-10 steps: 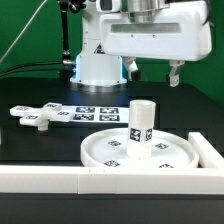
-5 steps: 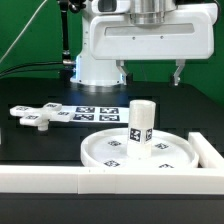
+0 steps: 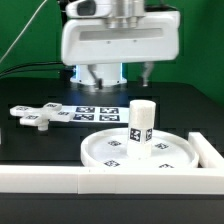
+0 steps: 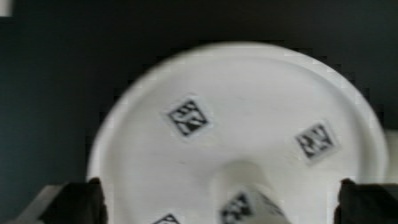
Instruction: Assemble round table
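White parts, black-and-white tags, black table

The large round rimmed disc (image 3: 100, 148) is white, dotted with small black-and-white square tags. The short cylindrical post (image 3: 141, 115) standing on it is white with the same tags on its side. Behind the disc the marker board (image 3: 98, 112) shows bold black squares on white. Further toward the exterior view's left, the flat cross-shaped piece (image 3: 38, 116) is white and tagged too. In front of the disc the border wall (image 3: 50, 178) is plain white. The table (image 3: 40, 145) is black and the backdrop (image 3: 25, 30) green.
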